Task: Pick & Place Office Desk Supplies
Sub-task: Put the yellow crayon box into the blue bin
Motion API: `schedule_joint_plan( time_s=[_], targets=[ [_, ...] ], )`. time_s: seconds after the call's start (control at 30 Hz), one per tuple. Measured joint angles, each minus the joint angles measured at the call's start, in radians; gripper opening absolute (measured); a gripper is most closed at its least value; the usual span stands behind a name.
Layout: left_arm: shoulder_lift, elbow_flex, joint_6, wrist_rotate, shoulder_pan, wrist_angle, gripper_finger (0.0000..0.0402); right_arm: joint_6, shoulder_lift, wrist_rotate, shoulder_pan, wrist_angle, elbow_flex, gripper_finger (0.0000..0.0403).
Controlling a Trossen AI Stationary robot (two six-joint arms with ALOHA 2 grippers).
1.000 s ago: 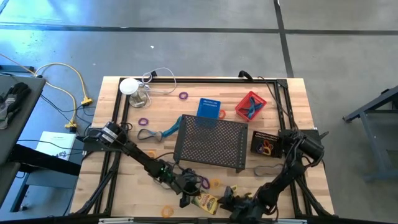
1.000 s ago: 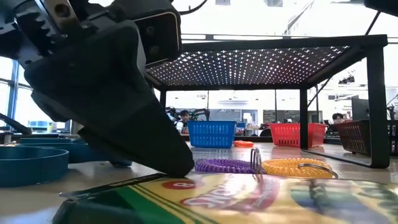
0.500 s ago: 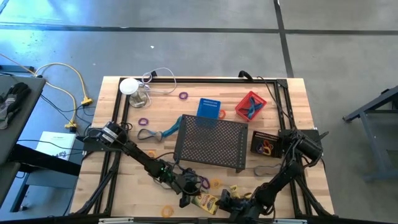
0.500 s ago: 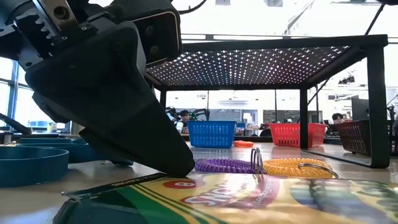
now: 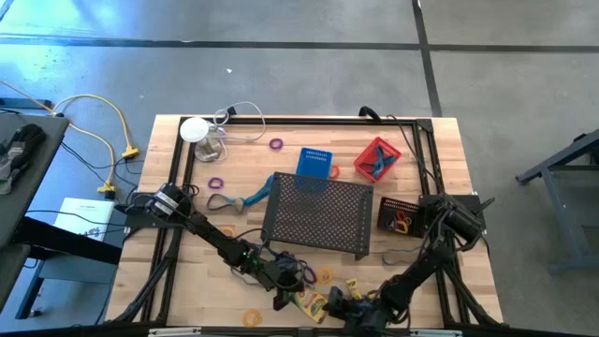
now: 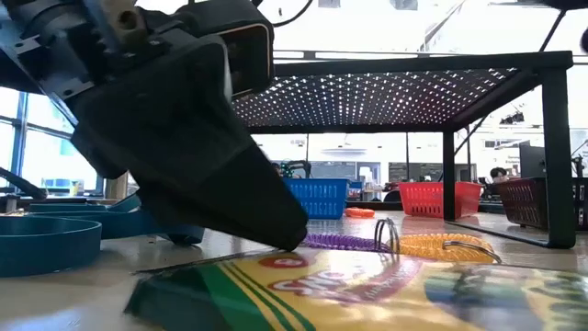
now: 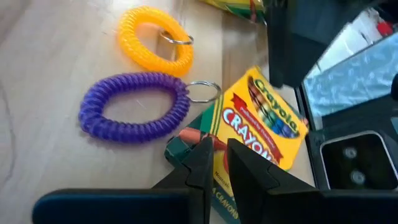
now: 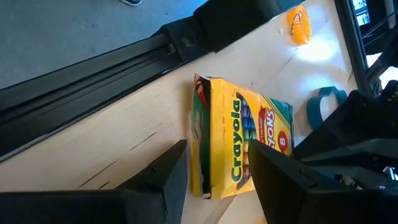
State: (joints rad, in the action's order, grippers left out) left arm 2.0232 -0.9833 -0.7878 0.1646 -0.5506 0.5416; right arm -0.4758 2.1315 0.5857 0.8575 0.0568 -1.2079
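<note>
Pinching one corner of the yellow crayon box [image 7: 258, 134] with the left end effector [image 7: 219, 163], fingers clamped near-together, probably lifting that end off the bench [image 5: 178, 281]. Lying just beside the box: purple ring [image 7: 134, 115], orange ring [image 7: 155, 46]. Hovering over the box's far side, right end effector [image 8: 214, 171], fingers apart, likely readying a second grip.

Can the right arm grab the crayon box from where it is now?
Probably yes. The right gripper has its fingers open on either side of the crayon box's end. The left gripper pinches the box's far end, which may complicate lifting it.
</note>
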Motion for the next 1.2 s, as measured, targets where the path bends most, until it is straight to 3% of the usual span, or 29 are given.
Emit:
schedule_joint_plan(
  time_s=[0.7,1.2],
  targets=[
    [0.050,-0.002,-0.021,0.020,0.001,0.106,0.0043,0.042,0.000,-0.042,-0.076,-0.011,0.001,0.0149],
    [0.050,-0.002,-0.006,0.016,-0.004,0.103,0.0043,0.193,0.001,-0.109,-0.089,-0.044,0.002,0.0020]
  ],
)
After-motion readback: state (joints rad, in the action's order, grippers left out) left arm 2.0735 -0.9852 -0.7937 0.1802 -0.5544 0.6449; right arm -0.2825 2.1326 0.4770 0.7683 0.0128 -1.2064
